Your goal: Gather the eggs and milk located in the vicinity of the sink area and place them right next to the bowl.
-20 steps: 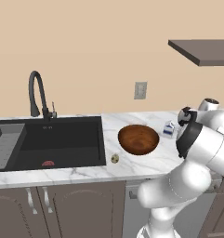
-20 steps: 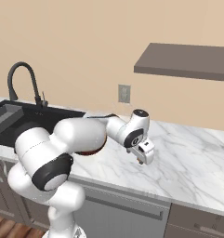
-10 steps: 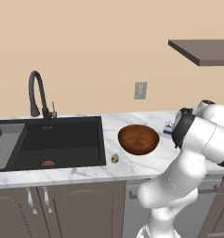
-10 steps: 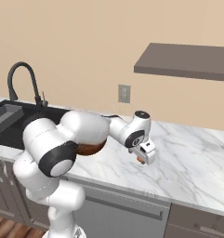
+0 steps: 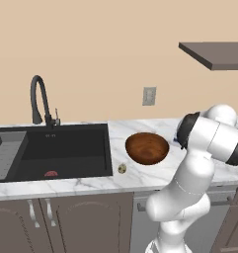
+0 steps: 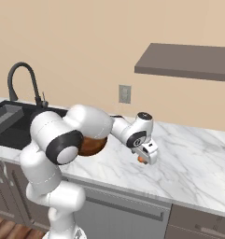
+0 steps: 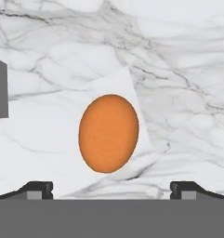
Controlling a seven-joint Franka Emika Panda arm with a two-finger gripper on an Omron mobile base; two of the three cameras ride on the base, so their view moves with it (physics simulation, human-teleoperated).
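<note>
Change: the arm's elbow has swung further right since the earlier frame; the gripper [image 6: 145, 158] stays low over the marble counter [image 6: 193, 158].
Orange-brown oval egg [image 7: 108, 133]: lying on the counter beneath the wide-open, empty fingers [image 7: 36, 188].
Pale speckled egg [image 5: 122, 168]: between the black sink [image 5: 61, 150] and the round reddish-brown wooden bowl [image 5: 147, 147].
Left: speckled egg; milk not identifiable.

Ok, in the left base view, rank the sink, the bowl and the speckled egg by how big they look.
1. sink, by far the largest.
2. bowl.
3. speckled egg, a tiny oval on the counter just left of the bowl.
All sit at similar depth, so the order looks safe.
</note>
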